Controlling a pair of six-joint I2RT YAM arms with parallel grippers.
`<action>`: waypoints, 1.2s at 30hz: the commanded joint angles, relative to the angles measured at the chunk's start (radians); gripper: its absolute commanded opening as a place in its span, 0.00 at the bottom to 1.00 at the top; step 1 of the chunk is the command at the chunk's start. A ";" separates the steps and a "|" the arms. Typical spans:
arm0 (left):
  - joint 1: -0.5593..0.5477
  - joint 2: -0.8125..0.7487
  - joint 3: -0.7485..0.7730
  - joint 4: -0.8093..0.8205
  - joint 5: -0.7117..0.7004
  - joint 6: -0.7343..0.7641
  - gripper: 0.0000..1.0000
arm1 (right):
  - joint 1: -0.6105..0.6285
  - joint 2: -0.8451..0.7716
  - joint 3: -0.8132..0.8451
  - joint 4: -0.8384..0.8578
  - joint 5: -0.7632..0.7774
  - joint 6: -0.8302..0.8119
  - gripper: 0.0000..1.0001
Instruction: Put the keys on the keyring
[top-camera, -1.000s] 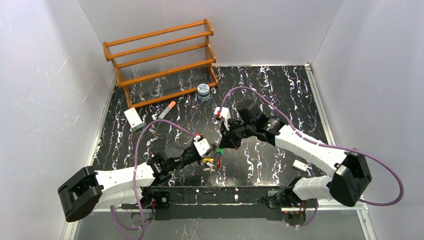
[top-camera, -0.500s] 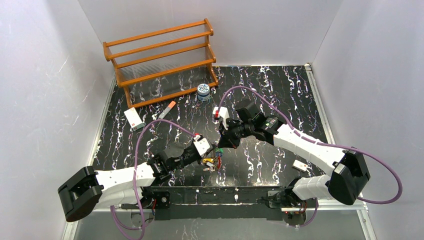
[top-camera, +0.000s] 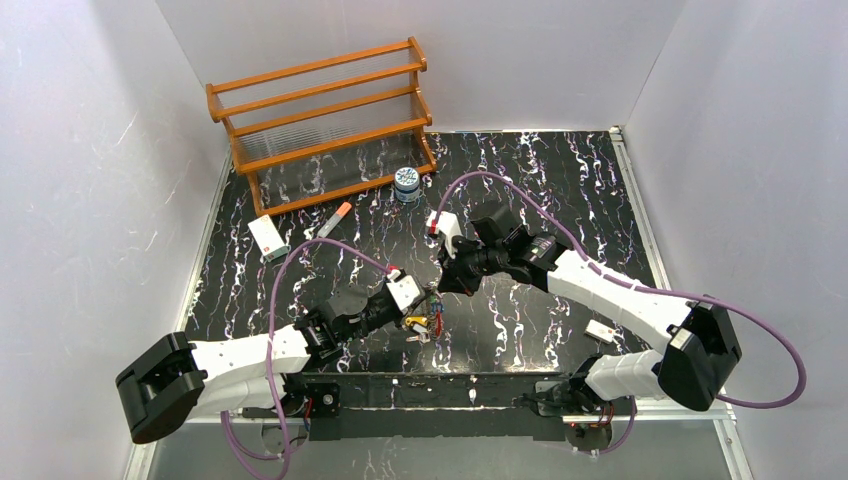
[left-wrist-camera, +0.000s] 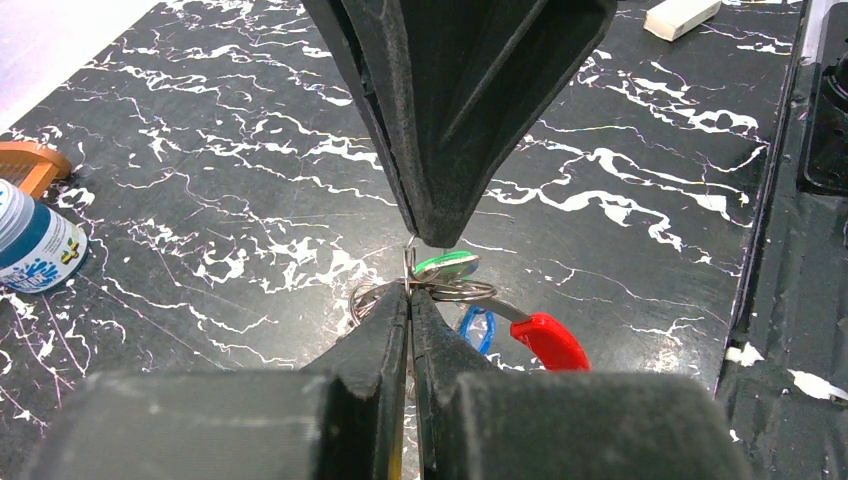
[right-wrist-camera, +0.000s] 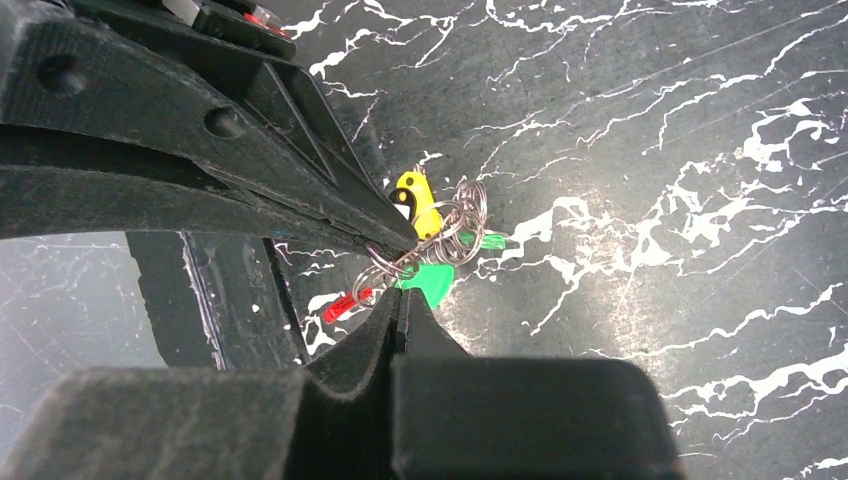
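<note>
The keys hang in one bunch between my two grippers, low over the black marbled table (top-camera: 520, 320). In the left wrist view, a green key (left-wrist-camera: 447, 265), a blue key (left-wrist-camera: 477, 328) and a red key (left-wrist-camera: 548, 340) sit on silver rings. My left gripper (left-wrist-camera: 408, 292) is shut on the thin silver wire of the keyring (left-wrist-camera: 408, 262). In the right wrist view, my right gripper (right-wrist-camera: 400, 298) is shut at the head of the green key (right-wrist-camera: 432, 281), with a yellow key (right-wrist-camera: 415, 202) and silver rings (right-wrist-camera: 455, 225) beyond. The top view shows both grippers tip to tip at the bunch (top-camera: 428, 318).
A wooden rack (top-camera: 320, 110) stands at the back left. Beside it are a blue-white jar (top-camera: 406, 184) and an orange-tipped marker (top-camera: 335, 220). A small white box (top-camera: 267, 238) lies at the left and a white block (top-camera: 600, 330) at the right front.
The right arm has shifted slightly at the wrist. The left arm and the bunch of keys have stayed in place.
</note>
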 joint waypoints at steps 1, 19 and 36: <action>-0.001 -0.019 0.027 0.014 0.001 -0.006 0.00 | 0.001 -0.037 -0.011 0.059 0.052 0.016 0.01; -0.002 -0.028 0.023 0.013 -0.010 -0.001 0.00 | 0.001 -0.051 -0.038 0.092 0.146 0.044 0.40; -0.002 -0.056 -0.001 0.013 -0.034 -0.002 0.00 | 0.001 -0.311 -0.300 0.486 0.256 0.011 0.99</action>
